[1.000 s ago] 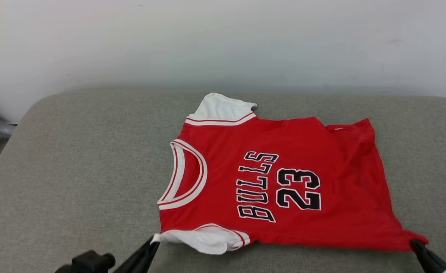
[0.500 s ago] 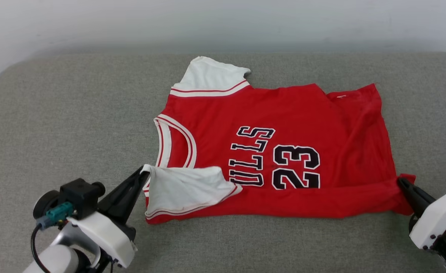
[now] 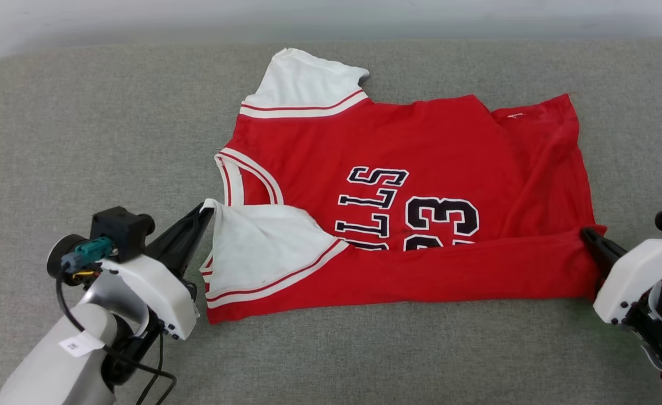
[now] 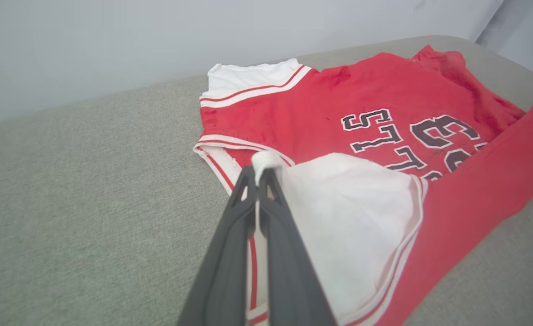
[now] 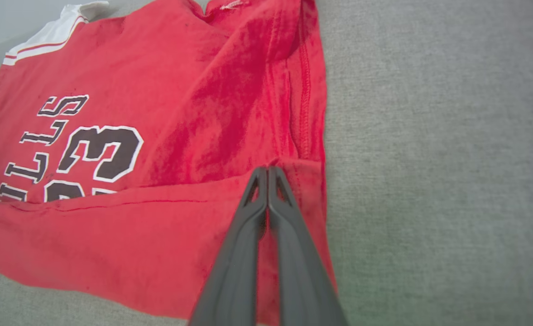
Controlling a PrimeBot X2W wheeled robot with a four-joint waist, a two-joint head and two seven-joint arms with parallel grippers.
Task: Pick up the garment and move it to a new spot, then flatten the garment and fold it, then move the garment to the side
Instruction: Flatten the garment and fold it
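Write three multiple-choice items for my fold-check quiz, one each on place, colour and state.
1. The left hand grips the garment at: A. a white sleeve; B. the number; C. the red hem corner.
2. The cushion under it is: A. blue; B. grey; C. brown.
3. The garment's near edge is: A. lying flat, unfolded; B. hanging off the cushion; C. folded over the print.
Key: 1 A, its fingers pinch the sleeve's tip; 2 B, grey fabric lies all round; 3 C, the red strip from the left hand to the right hand covers the lower lettering.
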